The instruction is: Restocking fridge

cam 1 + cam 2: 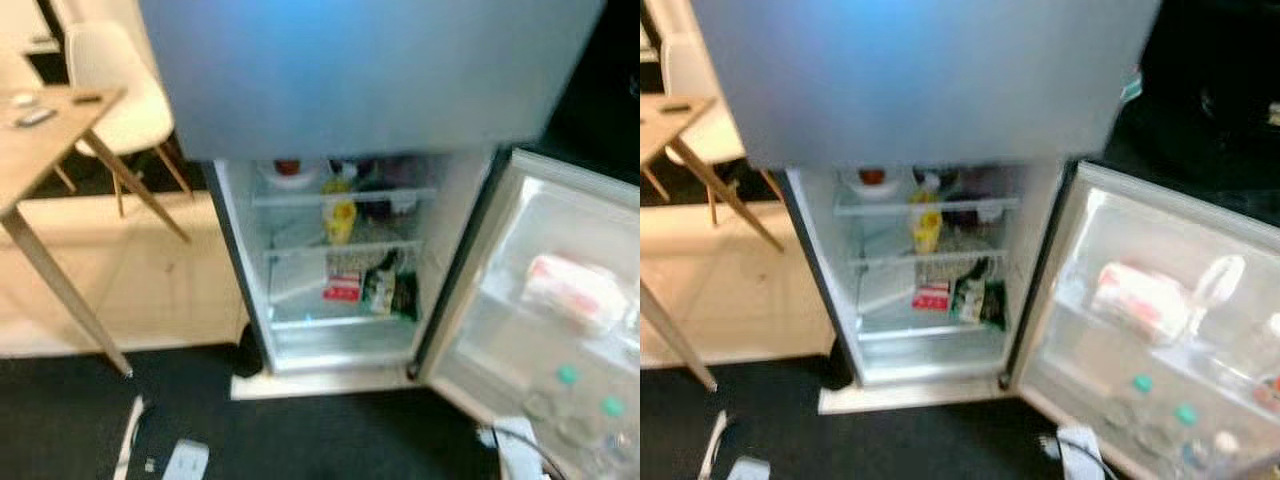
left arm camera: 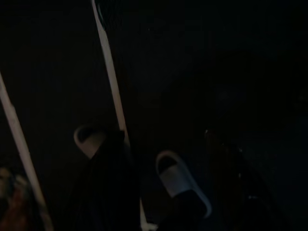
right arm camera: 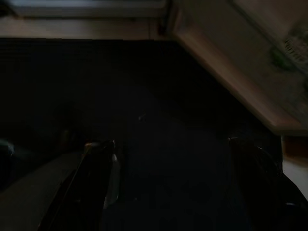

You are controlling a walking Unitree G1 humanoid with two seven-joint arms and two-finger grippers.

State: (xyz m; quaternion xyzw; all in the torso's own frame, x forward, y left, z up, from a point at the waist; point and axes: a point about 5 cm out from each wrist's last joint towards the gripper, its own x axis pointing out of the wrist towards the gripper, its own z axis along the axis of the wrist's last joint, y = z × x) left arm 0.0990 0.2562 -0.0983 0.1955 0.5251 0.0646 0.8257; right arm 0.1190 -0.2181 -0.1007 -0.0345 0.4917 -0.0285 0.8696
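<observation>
- The fridge (image 1: 340, 260) stands ahead of me, its lower door (image 1: 540, 300) swung wide open on my right.
- Both my arms hang low over the dark floor (image 1: 300, 430), well apart from the fridge.
- My right gripper (image 3: 171, 159) shows in its wrist view with its two black fingers (image 3: 96, 178) spread apart and nothing between them. The door's bottom edge lies beyond it.
- My left gripper (image 2: 168, 163) is in deep shade. One finger (image 2: 231, 173) can be made out, but I cannot tell how far open it is.
- Near it on the floor lie two pale slippers (image 2: 180, 180).
- Inside the fridge, a yellow bottle (image 1: 340, 218) stands on the middle shelf, a red box (image 1: 342, 286) and a dark packet (image 1: 385, 290) below it, and a bowl (image 1: 288, 172) on the top shelf.
- The door rack holds a white and red pack (image 1: 572, 290) and green-capped bottles (image 1: 568, 395).
- All labels are too blurred to read.
- A wooden table (image 1: 40, 130) and a white chair (image 1: 115, 90) stand to my left.
</observation>
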